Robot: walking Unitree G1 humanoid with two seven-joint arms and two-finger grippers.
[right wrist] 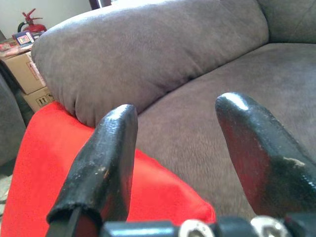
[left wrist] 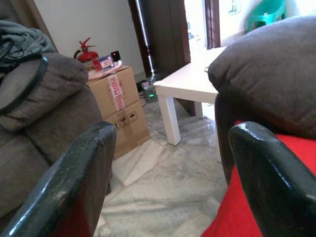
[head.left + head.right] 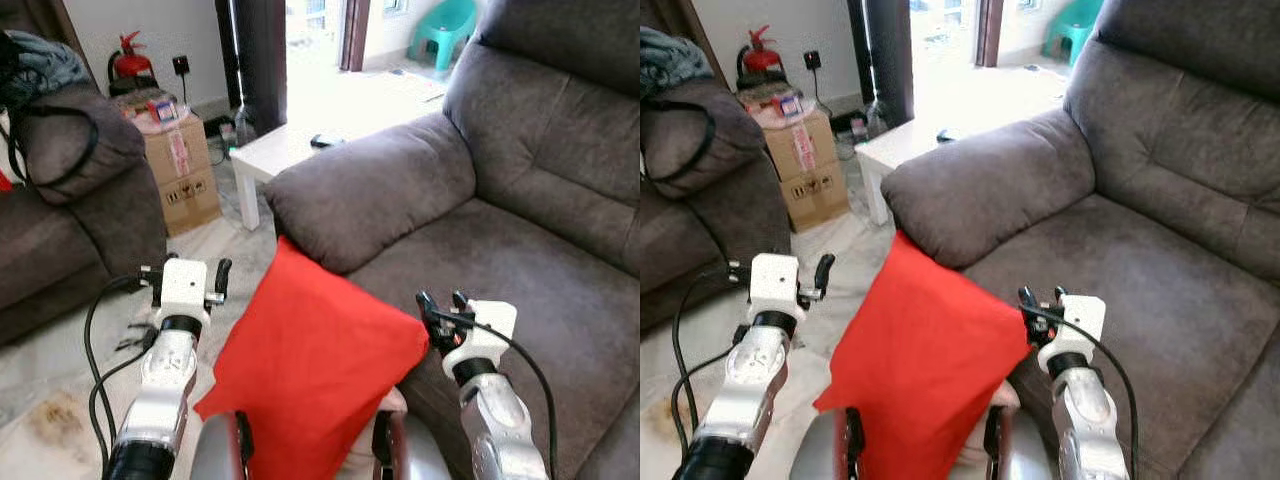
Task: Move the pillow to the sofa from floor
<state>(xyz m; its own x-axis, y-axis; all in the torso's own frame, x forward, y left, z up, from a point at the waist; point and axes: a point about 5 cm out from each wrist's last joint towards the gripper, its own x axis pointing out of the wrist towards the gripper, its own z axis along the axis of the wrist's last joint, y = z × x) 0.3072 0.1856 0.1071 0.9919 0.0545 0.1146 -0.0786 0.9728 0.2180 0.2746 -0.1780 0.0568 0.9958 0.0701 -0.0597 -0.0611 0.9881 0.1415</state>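
A red pillow (image 3: 310,370) stands tilted between my two arms, with its top corner leaning against the front of the grey sofa's armrest (image 3: 370,190). My left gripper (image 3: 190,272) is open just left of the pillow and above the floor, and the pillow's red edge (image 2: 247,207) lies beside one of its fingers. On the pillow's right corner, over the front of the sofa seat (image 3: 530,290), my right gripper (image 3: 440,302) is also open. Nothing is between its fingers (image 1: 111,148), and the pillow (image 1: 59,163) lies below them.
A white low table (image 3: 290,150) stands beyond the armrest. Left of it are a cardboard box (image 3: 180,165) and a red fire extinguisher (image 3: 130,62). A second grey sofa (image 3: 70,200) with clothes on it is on the left. The floor (image 3: 60,360) is marble.
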